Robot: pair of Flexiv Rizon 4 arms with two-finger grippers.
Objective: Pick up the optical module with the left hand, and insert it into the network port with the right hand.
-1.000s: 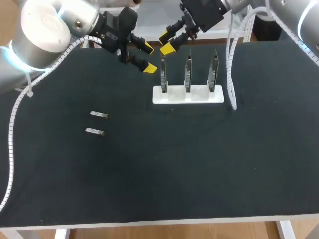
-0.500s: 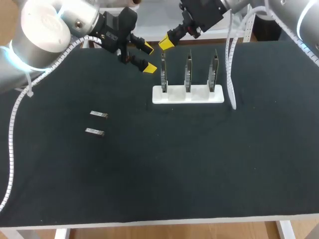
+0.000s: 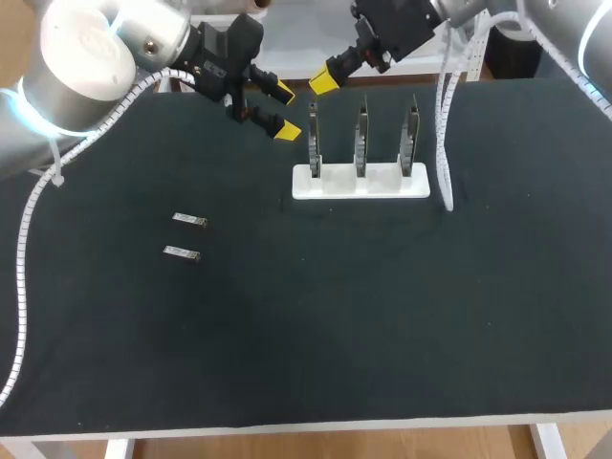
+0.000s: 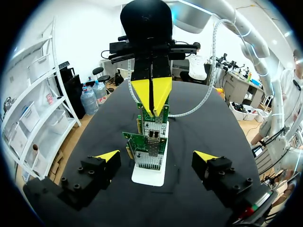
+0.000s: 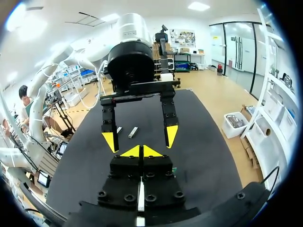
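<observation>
Left of the white stand (image 3: pixel 360 182) and nearer than it, well apart from it, two optical modules lie flat on the table (image 3: pixel 382 325): the far module (image 3: pixel 189 221) and the near module (image 3: pixel 181 253), one just beside the other and roughly parallel. Neither is held. The stand carries three upright network cards (image 3: pixel 361 139), whose ports are the insertion target.

Left gripper (image 3: pixel 286 112): released and empty, fingers spread wide. It hovers off the stand's far left corner, close to the leftmost card and well apart from both modules.

Right gripper (image 3: pixel 324 84): clenched, yellow tips pressed together with nothing between them. It hangs just beyond the stand's left end, above the leftmost card.

Step in hand, as judged: the pick-up has not begun. The next move calls for the left arm to travel from the stand to one module, set its fingers across the module's narrow sides, descend and close. A part this thin and flat offers little to grip, so the fingertips must come almost to the table surface. The right gripper must open before it can receive the module.
</observation>
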